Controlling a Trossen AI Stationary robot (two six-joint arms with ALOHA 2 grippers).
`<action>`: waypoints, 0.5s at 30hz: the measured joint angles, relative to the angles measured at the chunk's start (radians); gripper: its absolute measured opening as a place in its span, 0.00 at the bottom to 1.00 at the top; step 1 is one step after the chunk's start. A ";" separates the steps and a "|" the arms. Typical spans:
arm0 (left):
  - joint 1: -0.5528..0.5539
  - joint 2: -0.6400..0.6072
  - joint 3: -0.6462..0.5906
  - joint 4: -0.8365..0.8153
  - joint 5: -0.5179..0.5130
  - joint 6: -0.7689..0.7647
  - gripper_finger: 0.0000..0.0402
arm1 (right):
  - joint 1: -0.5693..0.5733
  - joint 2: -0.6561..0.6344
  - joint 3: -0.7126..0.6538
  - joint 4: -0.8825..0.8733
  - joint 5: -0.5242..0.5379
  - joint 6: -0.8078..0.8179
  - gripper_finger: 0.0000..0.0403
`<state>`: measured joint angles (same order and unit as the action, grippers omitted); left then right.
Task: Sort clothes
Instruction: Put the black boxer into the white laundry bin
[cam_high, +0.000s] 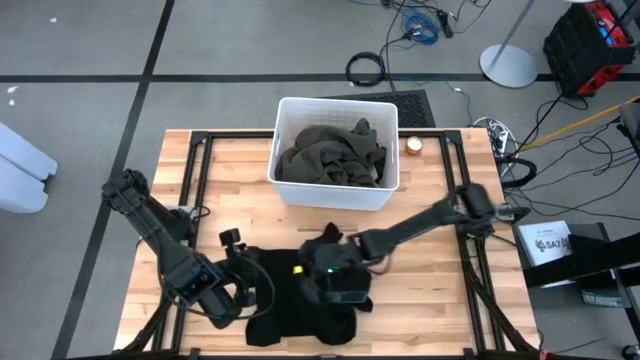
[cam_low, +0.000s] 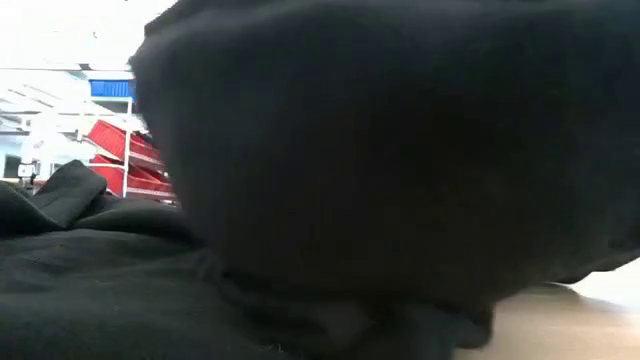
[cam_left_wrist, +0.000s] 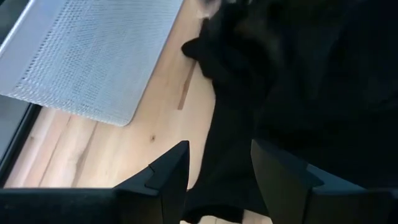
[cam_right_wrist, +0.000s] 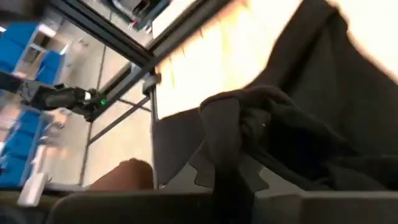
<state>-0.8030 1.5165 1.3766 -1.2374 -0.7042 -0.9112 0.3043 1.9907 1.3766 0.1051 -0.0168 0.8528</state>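
Observation:
A black garment (cam_high: 300, 305) lies crumpled on the near middle of the wooden table; it fills the low view (cam_low: 380, 150) and shows in the left wrist view (cam_left_wrist: 311, 81). My right gripper (cam_high: 340, 296) reaches in from the right and is shut on it (cam_right_wrist: 227, 177). My left gripper (cam_high: 252, 290) stands open at the garment's left edge, and its fingers (cam_left_wrist: 168, 180) are above the cloth with nothing between them. Olive-brown clothes (cam_high: 330, 160) lie heaped in the white bin (cam_high: 335, 195). My right gripper pinches a bunched fold of the black garment (cam_right_wrist: 233, 134) between its two fingers. The fingers slant down from the table's far right. The fold stands up past the fingertips, and the rest of the garment spreads out on the table.
The white bin stands at the table's far middle, and its perforated wall (cam_left_wrist: 87, 56) shows in the left wrist view. A small round object (cam_high: 413, 145) sits to the right of the bin. Black frame rails (cam_high: 200, 180) run along the table's sides. Bare wood (cam_high: 430, 300) lies at the near right.

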 joint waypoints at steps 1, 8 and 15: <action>-0.008 -0.001 0.000 0.002 0.000 0.000 0.45 | -0.013 0.032 0.002 0.025 -0.043 0.011 0.04; -0.050 0.000 0.000 0.013 -0.013 0.000 0.45 | -0.045 0.130 0.037 0.048 -0.253 0.075 0.24; -0.055 0.000 0.000 0.035 -0.042 0.001 0.45 | -0.041 0.075 0.114 -0.045 -0.329 0.048 0.49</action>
<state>-0.8581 1.5169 1.3769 -1.2025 -0.7460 -0.9104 0.2630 2.0659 1.4901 0.0602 -0.3458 0.9011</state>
